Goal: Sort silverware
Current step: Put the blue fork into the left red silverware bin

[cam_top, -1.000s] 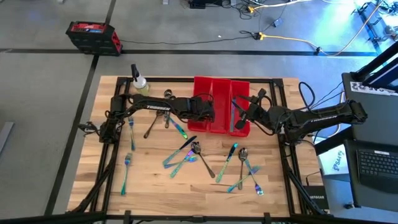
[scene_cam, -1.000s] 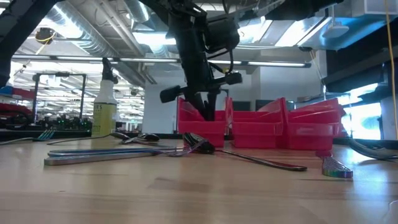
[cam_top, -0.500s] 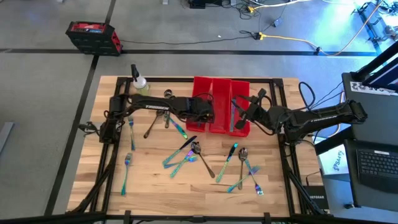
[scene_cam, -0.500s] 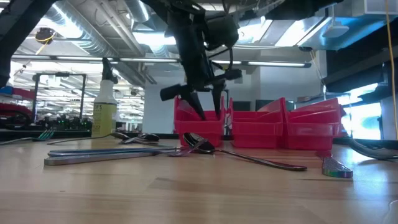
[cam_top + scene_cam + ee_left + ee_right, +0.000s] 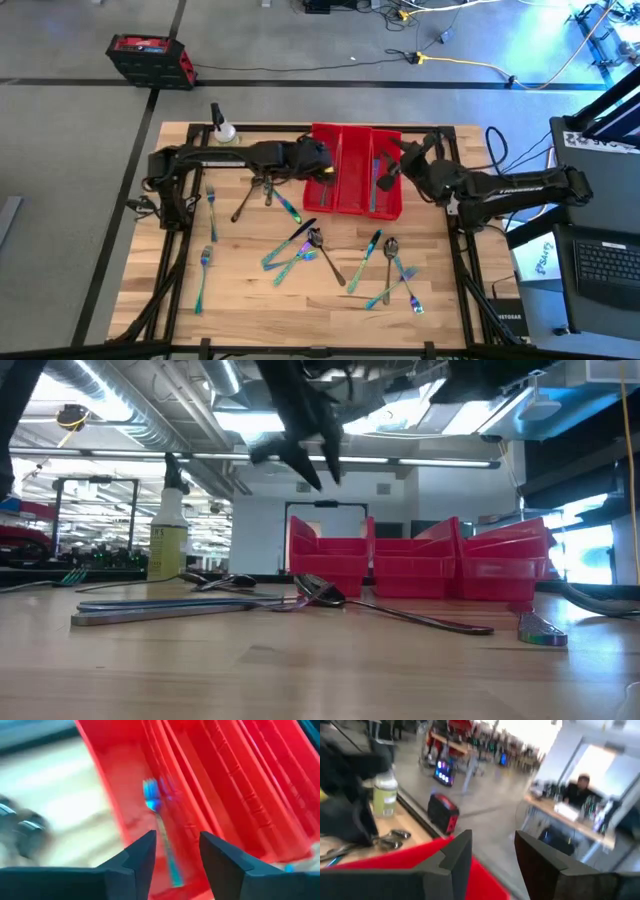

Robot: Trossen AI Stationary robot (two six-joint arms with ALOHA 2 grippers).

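Red bins point(image 5: 355, 180), left tool point(image 5: 175, 862) spread empty above a fork point(image 5: 159, 822), right tool point(image 5: 492, 855) spread empty

a light wooden table point(image 5: 240, 285) is framed by black rails. three long red plastic bins point(image 5: 355, 180) are set side by side at its far middle, touching one another; in the low view they point(image 5: 415, 568) are seen standing on the tabletop. a small spray bottle point(image 5: 222, 130) with yellowish liquid stands upright near the far left corner, well apart from the bins. a red and black case point(image 5: 150, 58) lies on the grey floor beyond the table. a laptop keyboard point(image 5: 605, 262) is seen at the right edge. a seated person point(image 5: 577, 790) is visible in the room behind.
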